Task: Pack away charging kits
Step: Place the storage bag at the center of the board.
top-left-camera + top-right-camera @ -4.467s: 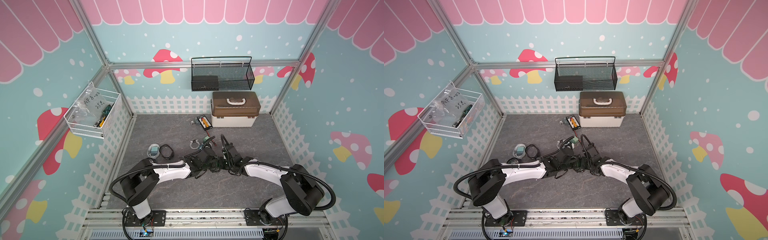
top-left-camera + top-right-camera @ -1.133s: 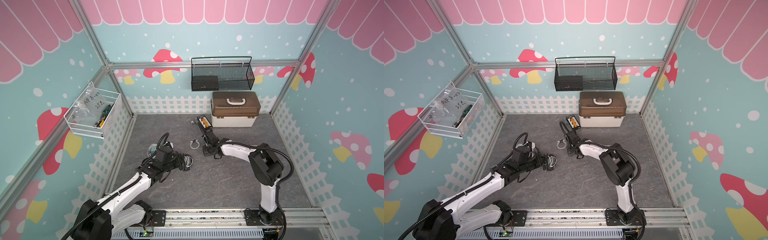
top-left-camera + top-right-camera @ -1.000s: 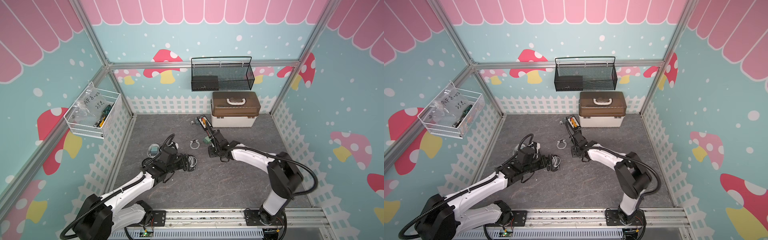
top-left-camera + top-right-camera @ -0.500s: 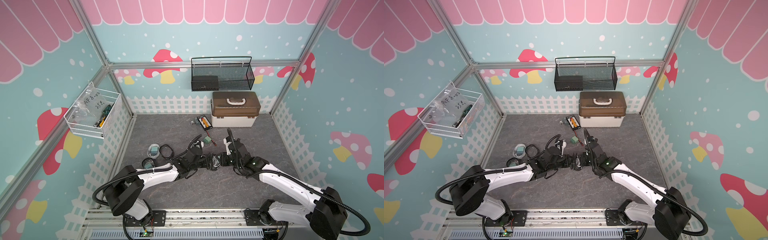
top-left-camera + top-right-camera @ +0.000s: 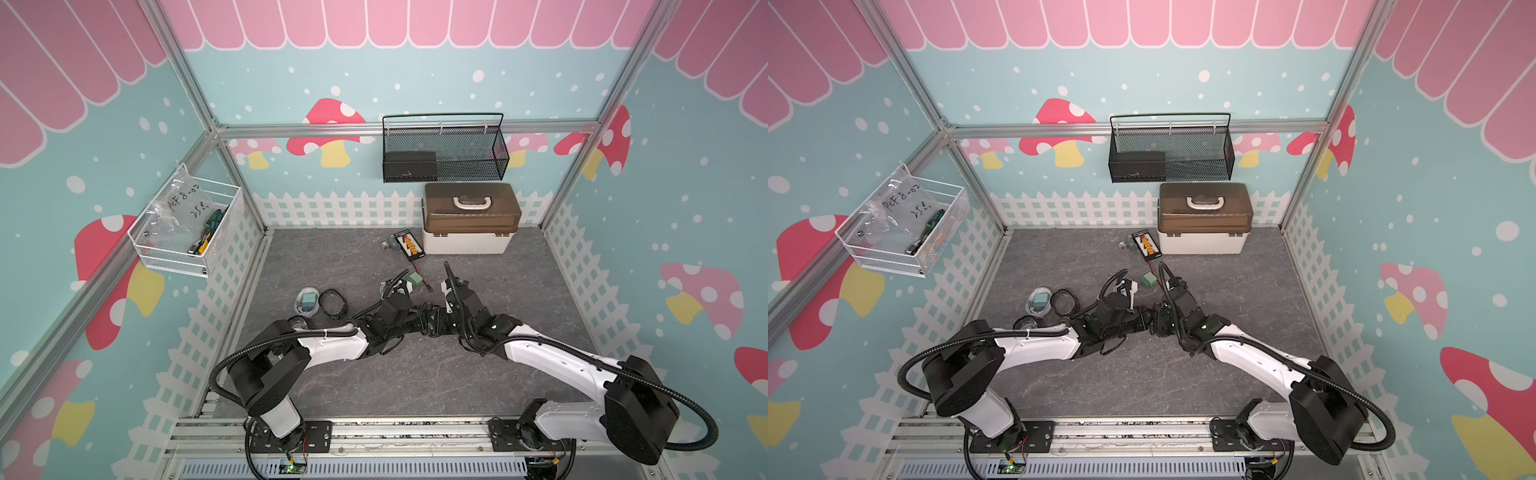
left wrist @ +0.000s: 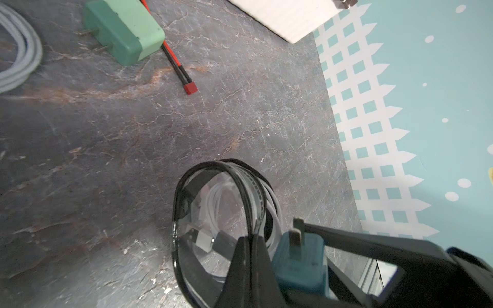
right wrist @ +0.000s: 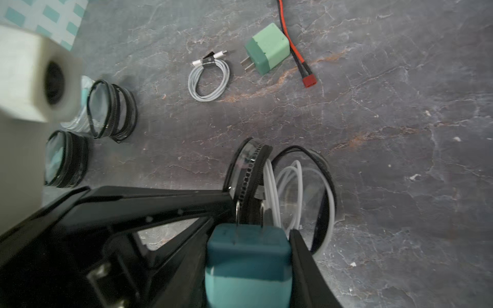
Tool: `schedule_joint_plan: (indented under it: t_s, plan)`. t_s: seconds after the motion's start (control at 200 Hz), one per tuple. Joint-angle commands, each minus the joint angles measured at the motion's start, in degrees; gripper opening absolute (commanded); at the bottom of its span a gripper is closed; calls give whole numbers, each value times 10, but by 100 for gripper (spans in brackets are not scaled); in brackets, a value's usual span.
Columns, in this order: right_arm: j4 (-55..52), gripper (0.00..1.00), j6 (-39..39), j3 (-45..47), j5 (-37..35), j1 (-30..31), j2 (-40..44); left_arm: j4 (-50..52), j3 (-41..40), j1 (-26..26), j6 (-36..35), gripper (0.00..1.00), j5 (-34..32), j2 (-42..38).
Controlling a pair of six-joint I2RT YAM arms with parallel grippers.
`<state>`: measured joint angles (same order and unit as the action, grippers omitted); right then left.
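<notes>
Left gripper [image 6: 252, 241] pinches the clear zip pouch [image 7: 313, 184] rim, apparently to hold its mouth open, while right gripper [image 7: 250, 229] clamps the teal plug adapter [image 7: 248, 257] prongs-first at that mouth, white cable [image 7: 284, 184] already inside.

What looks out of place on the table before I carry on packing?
The red-black wire lies right against the loose green adapter, seemingly tucked partly under it; it could snag when that adapter is lifted. Nothing looks spilled or damaged.
</notes>
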<state>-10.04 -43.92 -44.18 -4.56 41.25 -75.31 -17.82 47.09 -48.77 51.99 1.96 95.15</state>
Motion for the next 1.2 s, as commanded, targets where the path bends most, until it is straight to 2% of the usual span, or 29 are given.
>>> schedule_joint_plan:
  t_s: [0.0,0.34,0.66,0.905,1.191]
  plan:
    - [21,11,-14,9,-12,2,-33,-66,-17,0,26,0,-2,-1]
    - [31,11,-22,2,-46,-2,-69,-112,-36,9,46,0,19,21]
    - [49,11,-37,-36,-59,-4,-147,-151,-59,20,59,0,37,28]
    - [63,14,-66,-48,-79,-6,-152,-174,-63,23,69,0,54,41]
    - [90,16,-99,-73,-47,-10,-206,-193,-72,24,77,0,60,44]
